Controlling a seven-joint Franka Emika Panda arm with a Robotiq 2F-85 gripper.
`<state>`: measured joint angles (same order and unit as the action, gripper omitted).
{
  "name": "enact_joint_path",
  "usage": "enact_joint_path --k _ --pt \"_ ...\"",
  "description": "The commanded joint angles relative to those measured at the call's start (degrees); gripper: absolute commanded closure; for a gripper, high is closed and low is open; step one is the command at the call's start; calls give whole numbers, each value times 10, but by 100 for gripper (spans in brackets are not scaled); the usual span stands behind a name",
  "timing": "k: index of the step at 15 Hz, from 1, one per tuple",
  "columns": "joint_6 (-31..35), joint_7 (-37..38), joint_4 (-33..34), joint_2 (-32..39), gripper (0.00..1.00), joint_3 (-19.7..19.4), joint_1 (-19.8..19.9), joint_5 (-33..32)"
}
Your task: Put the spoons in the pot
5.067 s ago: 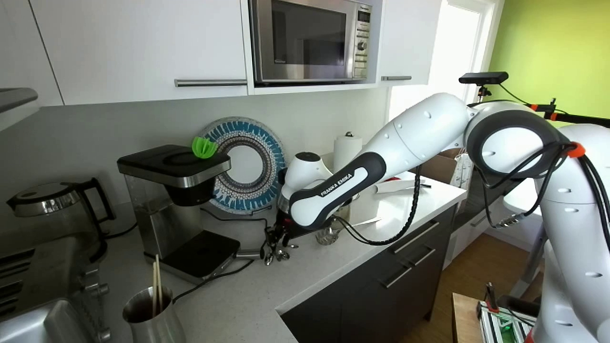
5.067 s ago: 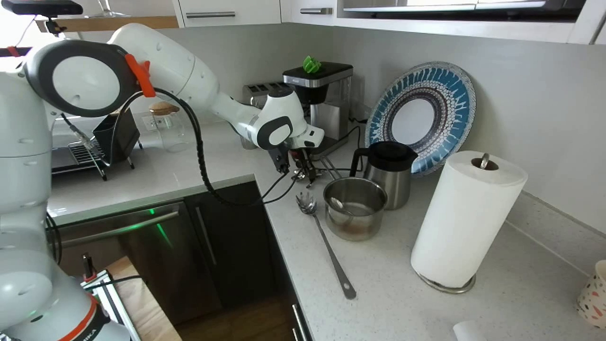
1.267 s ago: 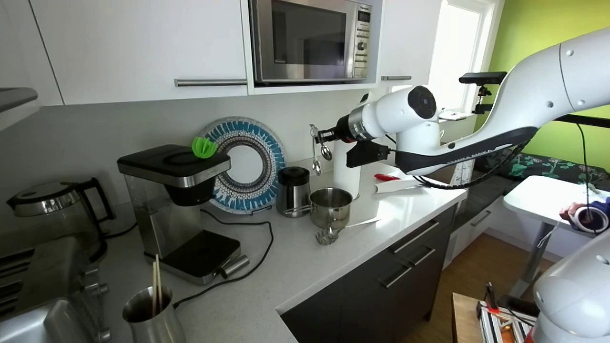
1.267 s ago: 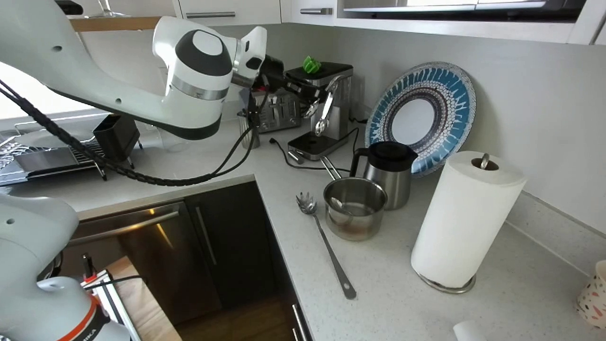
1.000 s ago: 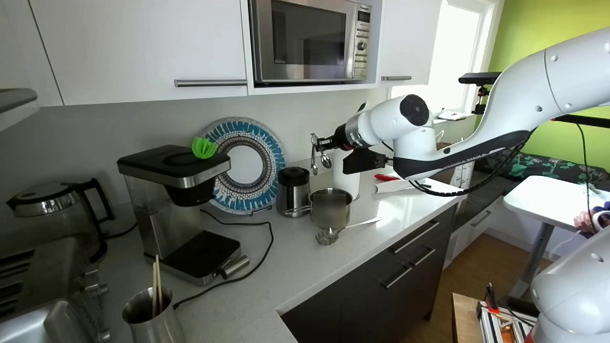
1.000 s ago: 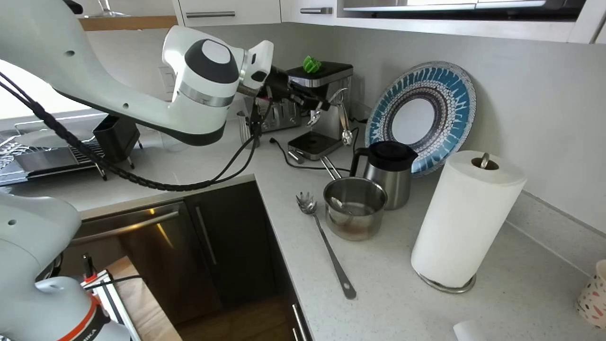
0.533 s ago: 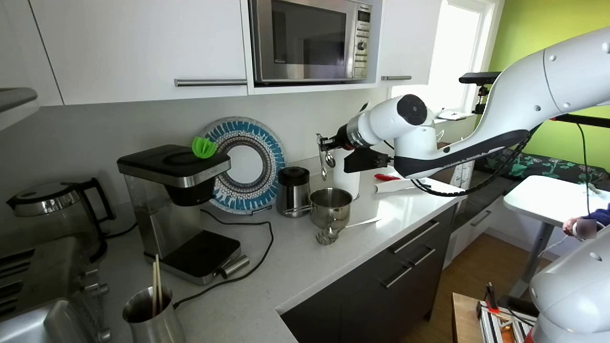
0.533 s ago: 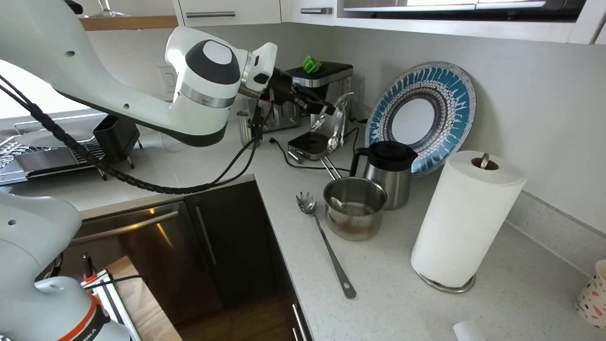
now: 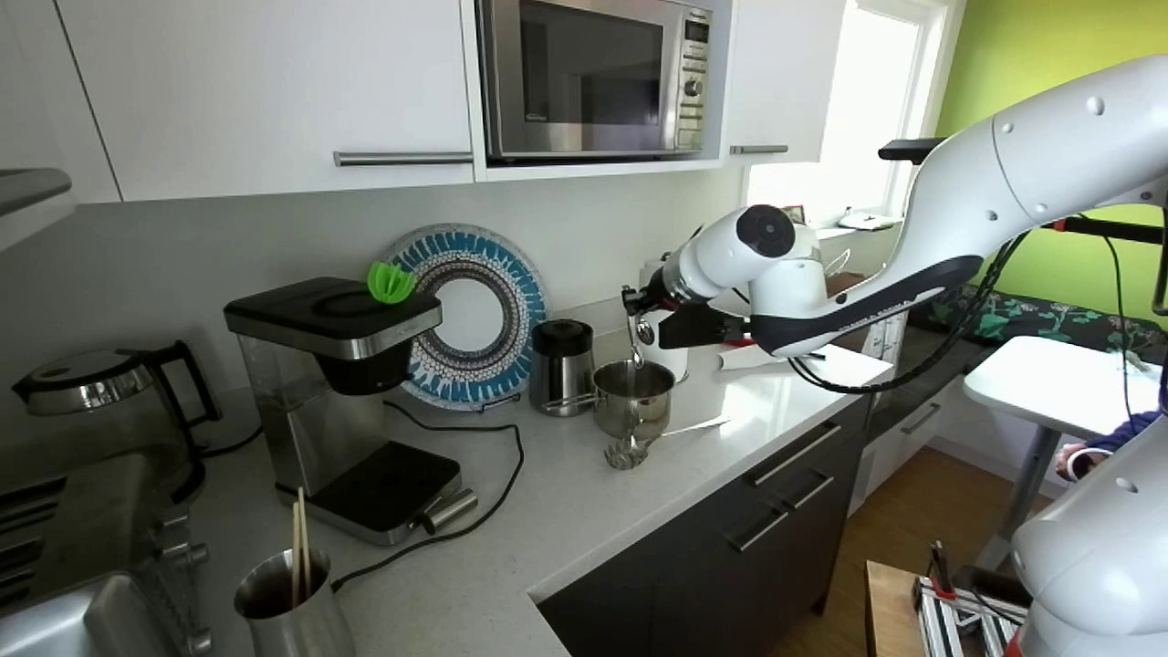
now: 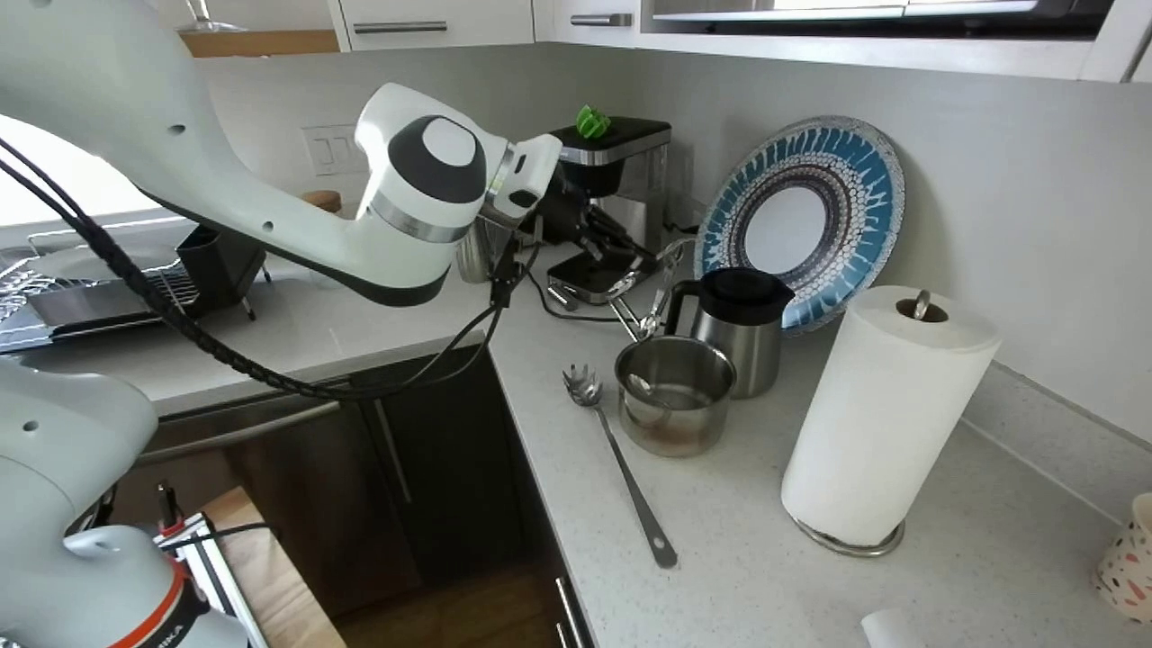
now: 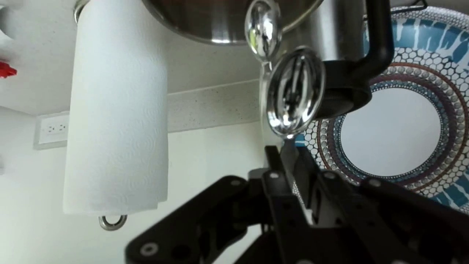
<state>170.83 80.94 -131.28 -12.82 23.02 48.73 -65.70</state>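
Note:
My gripper point(image 9: 632, 299) is shut on a set of shiny metal measuring spoons point(image 9: 636, 342), which hang below its fingertips. In the wrist view, my gripper point(image 11: 287, 156) pinches one spoon's handle; its bowl point(image 11: 296, 91) and a second spoon bowl point(image 11: 263, 31) show beyond the fingertips. The steel pot point(image 10: 675, 427) stands on the counter. In an exterior view the lowest spoon point(image 10: 650, 322) hangs above the pot's handle side, near the rim. The pot's rim also shows in the wrist view point(image 11: 220, 39). A small shiny spoon-like shape point(image 10: 640, 385) shows inside the pot.
A long serving fork point(image 10: 630, 477) lies beside the pot. A steel jug with black lid point(image 10: 747, 337) stands close behind it. A paper towel roll point(image 10: 886, 414), a patterned round plate point(image 10: 720, 216) and a coffee maker point(image 9: 365, 438) are nearby.
About five seconds ago the gripper was low beside the coffee maker with the spoons. It has since lifted and carried them toward the pot, and over the last second lowered near the rim.

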Motion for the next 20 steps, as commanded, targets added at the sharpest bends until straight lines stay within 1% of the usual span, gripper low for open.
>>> enact_joint_path --k 1,5,14,15,16,18,19,20 --pt "-6 41 20 44 96 11 14 -25" --pt "-16 46 28 83 96 9 12 -21" --pt "-70 36 26 141 96 6 3 -5" --pt "-71 30 29 149 83 6 1 1" --pt "-74 29 32 155 59 7 0 4" --pt "-71 25 36 157 56 9 -2 11" --pt "-65 23 34 149 49 10 -3 13" --pt "-63 24 35 140 41 11 -4 10"
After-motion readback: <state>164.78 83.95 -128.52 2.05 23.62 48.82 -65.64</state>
